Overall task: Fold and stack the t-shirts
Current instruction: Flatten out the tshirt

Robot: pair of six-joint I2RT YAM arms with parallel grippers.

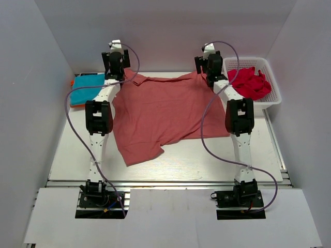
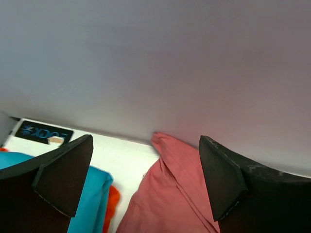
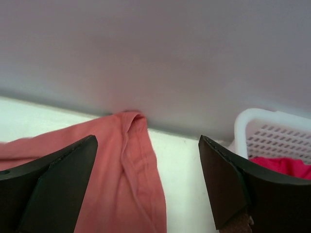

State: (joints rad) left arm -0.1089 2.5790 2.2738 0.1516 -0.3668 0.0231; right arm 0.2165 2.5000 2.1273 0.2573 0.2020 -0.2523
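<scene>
The salmon-red t-shirt point(image 1: 165, 111) lies spread on the table point(image 1: 207, 160), its long far edge running left to right by the back wall point(image 1: 165, 31). It looks soft and floppy (it will sag), so pinching the two far corners seems best. The left gripper point(image 2: 146, 179) and right gripper point(image 3: 148, 179) hover there, wide open, holding nothing.

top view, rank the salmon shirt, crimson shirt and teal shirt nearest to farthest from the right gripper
1. salmon shirt: its far sleeve lies right under the right gripper.
2. crimson shirt: in the basket, just to the right.
3. teal shirt: far left corner, across the whole salmon shirt.
</scene>
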